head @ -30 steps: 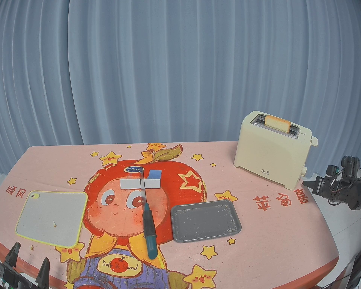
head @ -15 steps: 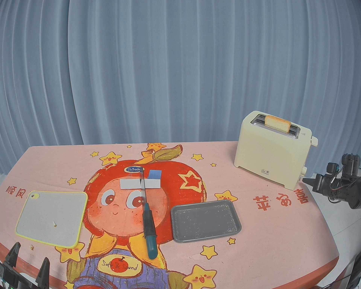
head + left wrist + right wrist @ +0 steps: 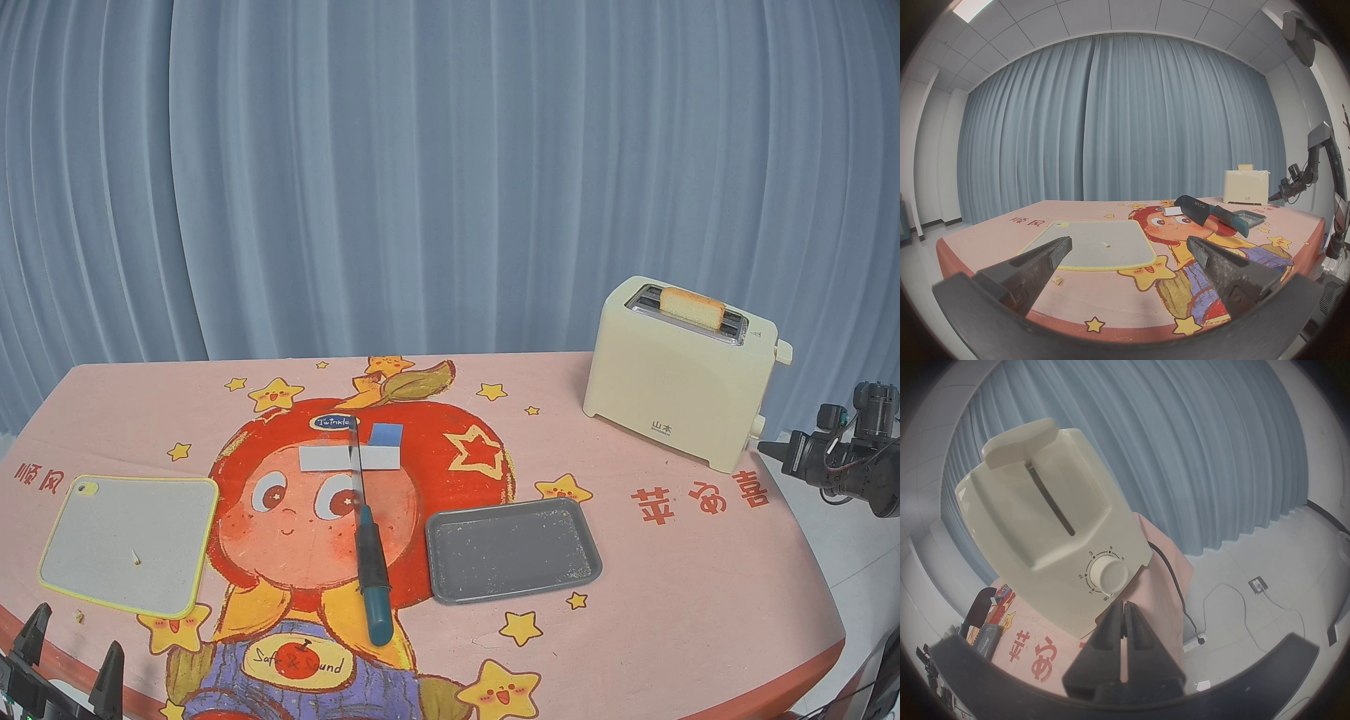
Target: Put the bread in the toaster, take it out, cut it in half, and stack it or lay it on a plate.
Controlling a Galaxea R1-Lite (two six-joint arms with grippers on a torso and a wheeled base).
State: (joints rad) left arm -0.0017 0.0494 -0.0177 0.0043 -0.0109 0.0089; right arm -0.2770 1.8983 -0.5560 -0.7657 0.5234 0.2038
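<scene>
**Bread up in the toaster, both grippers off it**

Here is the table, pink cloth with a big cartoon girl across it. Far right stands the cream toaster, upright, dial end facing the right arm, and there is something poking out of the top. Over on the near left, the board lies flat, grey with a yellow rim. Centre-right sits the grey tray, a dusting of crumbs on its floor. Between board and tray lies the knife, just beside the tray, teal handle toward the robot, blade resting across small white and blue pads.

Now the arms. The left gripper hangs at the near left edge just before the board, fingers spread wide, nothing between them. The right gripper points at the toaster's dial end, fingers pressed together on nothing; from the head view it sits close, a sliver of gap showing.

And the bread: one slice, standing in a top slot, its golden edge raised above the toaster. Smallest of all, a lone crumb on the board.
</scene>
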